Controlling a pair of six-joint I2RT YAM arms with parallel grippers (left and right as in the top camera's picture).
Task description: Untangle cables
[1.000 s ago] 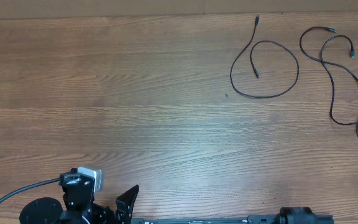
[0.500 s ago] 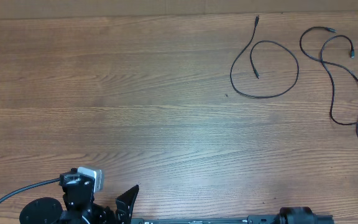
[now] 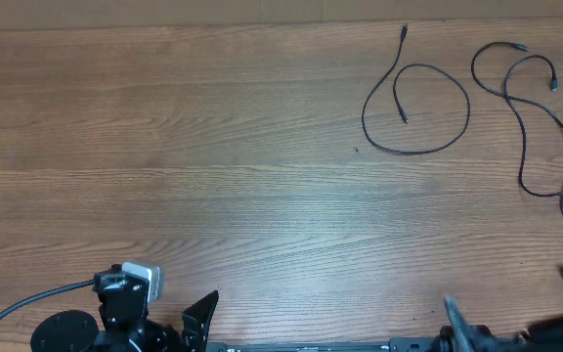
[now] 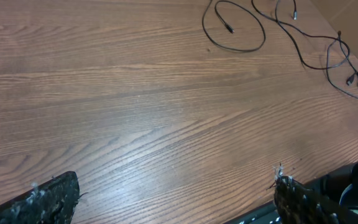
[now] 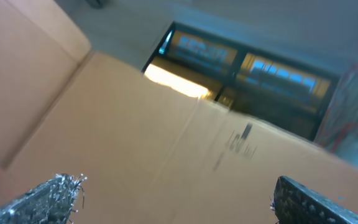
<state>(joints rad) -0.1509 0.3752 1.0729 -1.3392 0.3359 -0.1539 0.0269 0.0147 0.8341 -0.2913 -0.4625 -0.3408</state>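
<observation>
The shorter cable lies in one loose loop at the table's far right, with its plug ends apart. The longer cable winds beside it by the right edge, and the two do not touch. Both show at the top of the left wrist view, the shorter and the longer. My left gripper is held well up at the front left, open and empty, far from the cables. My right gripper is at the front right, open and empty. Its camera points up and off the table.
The wooden table stretches bare between the grippers and the cables. The right wrist view shows a tan cardboard surface and a dark window beyond it, blurred. The table's front edge runs by my left gripper's right finger.
My right gripper's two fingers have come into the overhead view at the bottom right. The left arm and both cables have not moved.
</observation>
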